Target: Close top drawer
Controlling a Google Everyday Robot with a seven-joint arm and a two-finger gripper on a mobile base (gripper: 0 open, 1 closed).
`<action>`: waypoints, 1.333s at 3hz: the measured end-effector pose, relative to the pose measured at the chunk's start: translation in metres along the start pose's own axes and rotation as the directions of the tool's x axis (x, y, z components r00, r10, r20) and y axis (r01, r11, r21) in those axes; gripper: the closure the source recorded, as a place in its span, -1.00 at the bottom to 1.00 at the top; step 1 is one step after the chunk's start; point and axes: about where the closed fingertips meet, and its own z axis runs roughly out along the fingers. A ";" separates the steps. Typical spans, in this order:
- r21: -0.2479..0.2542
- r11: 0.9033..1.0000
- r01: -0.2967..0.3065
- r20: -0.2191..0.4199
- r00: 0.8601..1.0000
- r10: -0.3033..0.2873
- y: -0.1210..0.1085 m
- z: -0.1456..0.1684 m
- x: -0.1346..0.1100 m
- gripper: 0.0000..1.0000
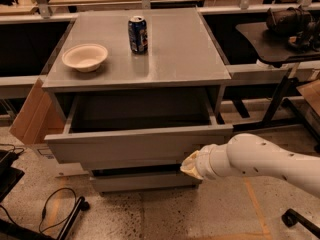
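Observation:
The top drawer (135, 146) is a wide grey drawer with a plain flat front, standing partly open under the grey cabinet top (175, 59). Its inside is dark and looks empty. My gripper (190, 165) is at the end of the white arm (265, 163) coming in from the right. It sits against the lower right part of the drawer front. Its tip is a yellowish pad touching the panel.
A white bowl (85, 57) and a blue soda can (137, 34) stand on the cabinet top. A lower drawer front (140, 181) shows beneath. A cardboard box (30, 116) leans at the left. A black table and chair (290, 39) stand right. Cables (55, 209) lie on the floor.

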 end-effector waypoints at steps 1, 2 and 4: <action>-0.008 1.000 0.000 0.010 1.000 0.000 -0.006 0.008 -0.001 1.00; -0.023 0.999 0.027 0.020 0.999 -0.027 -0.036 0.031 -0.005 1.00; 0.002 0.999 0.054 0.019 0.998 -0.054 -0.090 0.046 -0.014 1.00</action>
